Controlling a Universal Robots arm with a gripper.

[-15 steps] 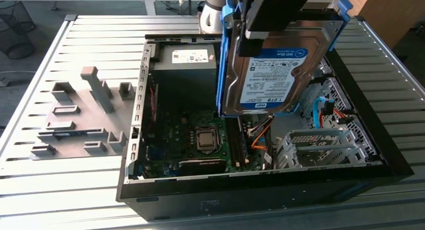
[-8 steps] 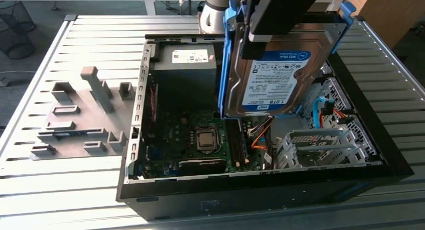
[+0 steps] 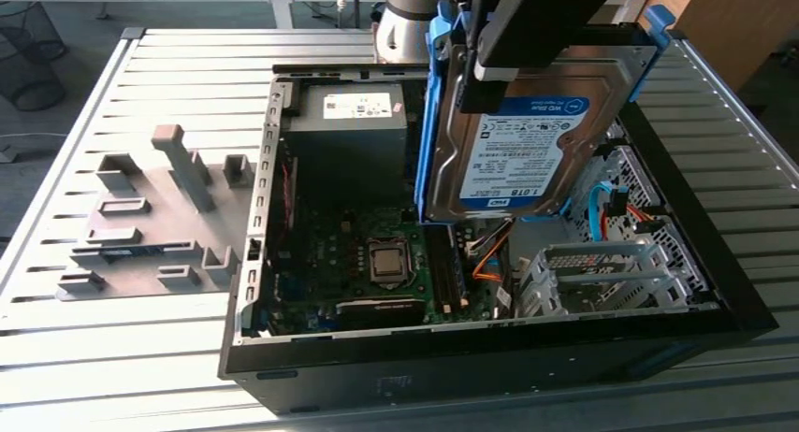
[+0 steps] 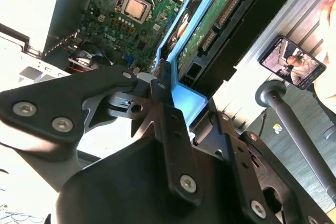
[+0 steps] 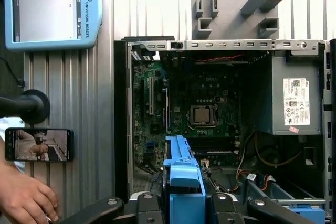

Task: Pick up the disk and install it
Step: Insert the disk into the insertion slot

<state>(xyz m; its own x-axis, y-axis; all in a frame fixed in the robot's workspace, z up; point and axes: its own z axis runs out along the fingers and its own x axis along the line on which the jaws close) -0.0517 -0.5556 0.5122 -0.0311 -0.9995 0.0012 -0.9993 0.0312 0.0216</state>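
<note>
The disk (image 3: 530,142), silver-grey with a white-and-blue label and a blue carrier frame (image 3: 431,123) along its edges, hangs tilted above the open computer case (image 3: 250,264). My gripper (image 3: 487,77) is shut on its upper end. In the second wrist view the black fingers (image 4: 160,85) clamp the blue carrier (image 4: 184,100), and the disk's green circuit board (image 4: 210,19) faces the camera. In the first wrist view the carrier (image 5: 181,177) sits between the fingers (image 5: 149,203), over the motherboard (image 5: 202,114). A silver drive cage (image 3: 600,273) lies inside the case below the disk.
A dark grey power supply box with a white sticker (image 3: 350,123) fills the case's far corner. A grey fixture plate with blocks (image 3: 150,217) lies at the exterior view's left. A teach pendant (image 5: 47,9), a phone (image 5: 39,144) and a person's hand (image 5: 26,198) are beside the case.
</note>
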